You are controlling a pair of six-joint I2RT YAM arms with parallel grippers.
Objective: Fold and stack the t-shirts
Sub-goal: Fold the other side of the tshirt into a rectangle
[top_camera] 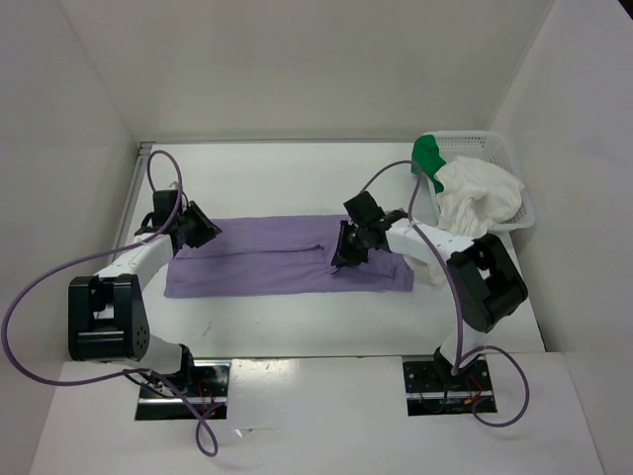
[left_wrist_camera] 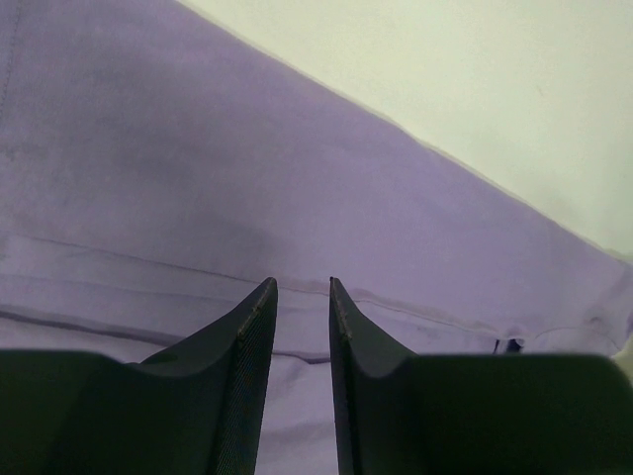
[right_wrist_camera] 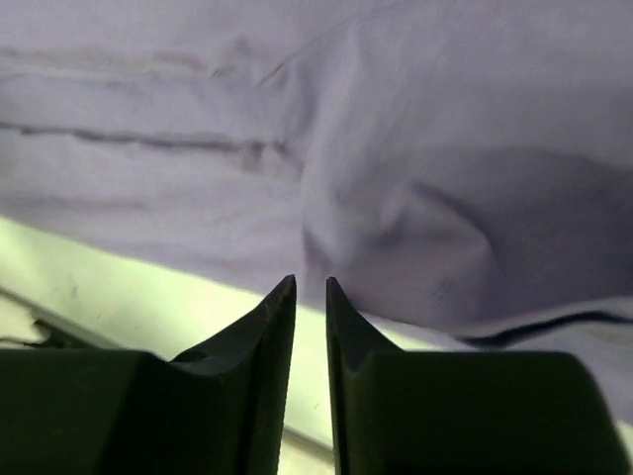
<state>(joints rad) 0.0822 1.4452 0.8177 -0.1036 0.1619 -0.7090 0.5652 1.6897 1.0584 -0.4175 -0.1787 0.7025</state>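
Lavender shirt (top_camera: 277,262) soft, limp, light: take your hold at hem edge. Left pincer (left_wrist_camera: 302,287), right pincer (right_wrist_camera: 310,285) narrowly apart, nothing clamped.

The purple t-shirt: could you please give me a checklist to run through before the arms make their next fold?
1. The purple t-shirt lies spread as a long band on the table: ok.
2. The left hand is at the shirt's left end: ok.
3. The right hand is over the shirt, right of its middle, tips near the cloth's edge: ok.
4. Cloth is actually pinched in either hand: no; both stand narrowly parted.
5. The white t-shirt and green t-shirt are off the fold area, in the basket: ok, though the white one spills over the rim.
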